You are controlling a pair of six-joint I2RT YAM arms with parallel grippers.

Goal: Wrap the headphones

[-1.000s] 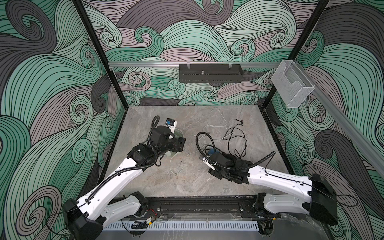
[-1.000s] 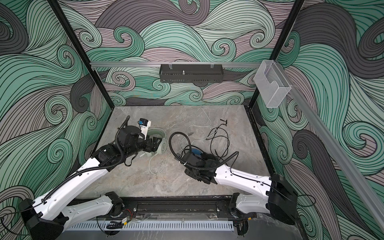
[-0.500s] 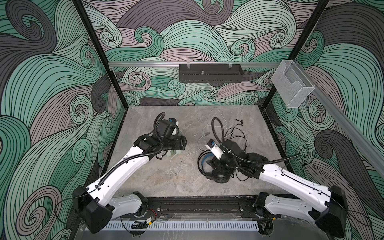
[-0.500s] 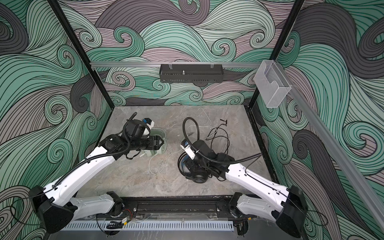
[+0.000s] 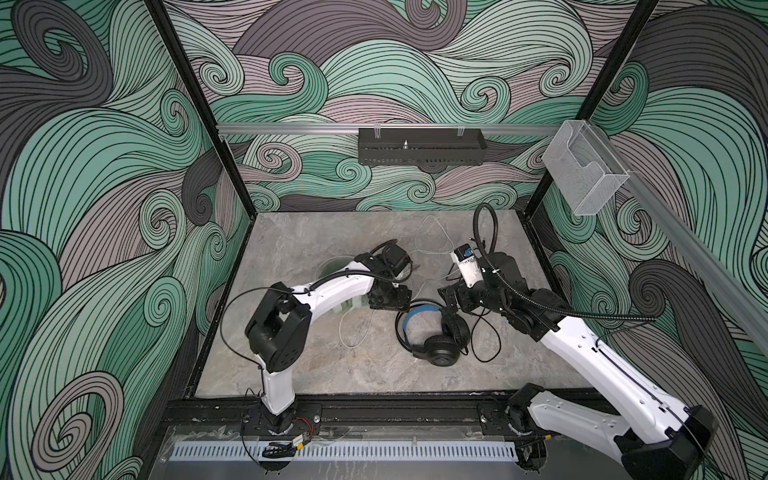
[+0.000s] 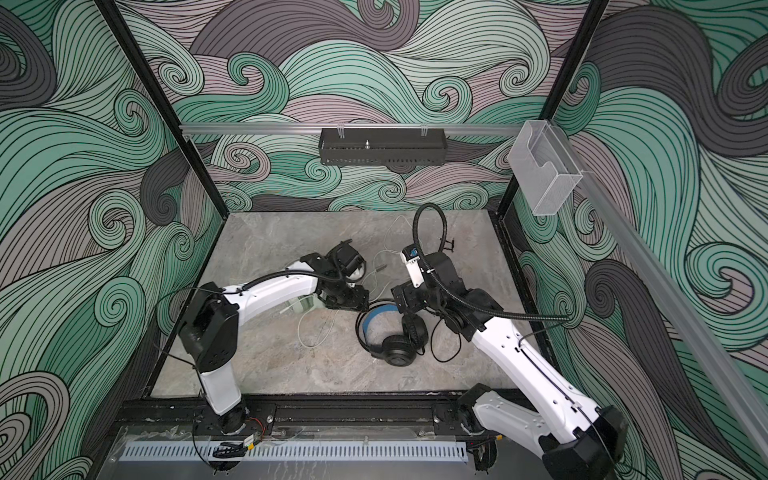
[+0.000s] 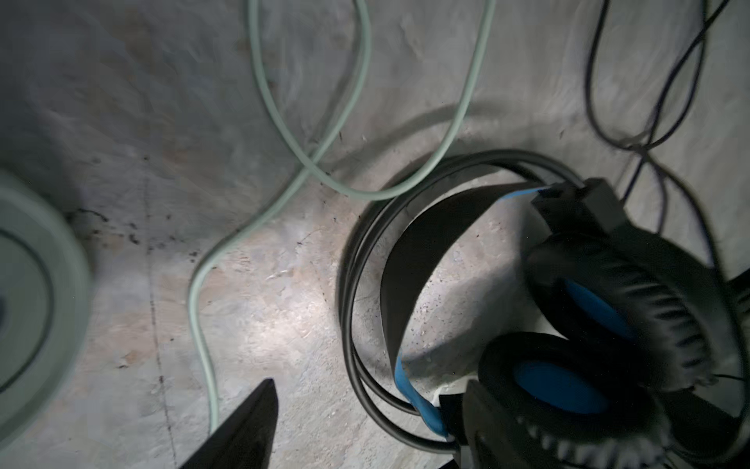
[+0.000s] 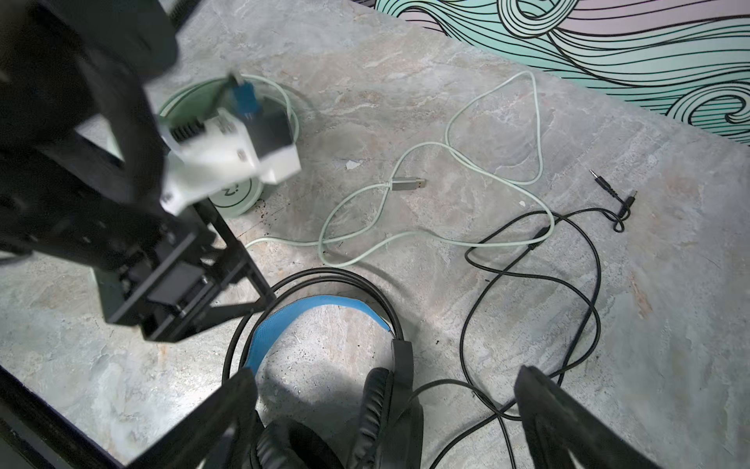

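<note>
The black headphones (image 5: 432, 334) with the blue inner headband (image 8: 320, 310) lie flat on the table in both top views, their black cable (image 8: 584, 308) looped to the right. My right gripper (image 8: 385, 406) hovers over one ear cup, wide open and holding nothing. My left gripper (image 5: 399, 300) is open beside the headband's far-left curve; one fingertip (image 7: 259, 410) shows above bare table. The mint-green headphones lie mostly under my left arm, with an ear cup (image 8: 237, 195) showing. Their pale cable (image 8: 426, 239) sprawls toward the back.
A black perforated tray (image 5: 422, 151) hangs on the back rail and a white wire-mesh box (image 5: 582, 174) on the right rail. The black cable's jack plugs (image 8: 608, 191) and the pale cable's plug (image 8: 410, 184) lie loose on the table. Patterned walls enclose three sides.
My right gripper opened wide and rose, leaving the black headphones on the table. My left gripper swung right, up to their headband.
</note>
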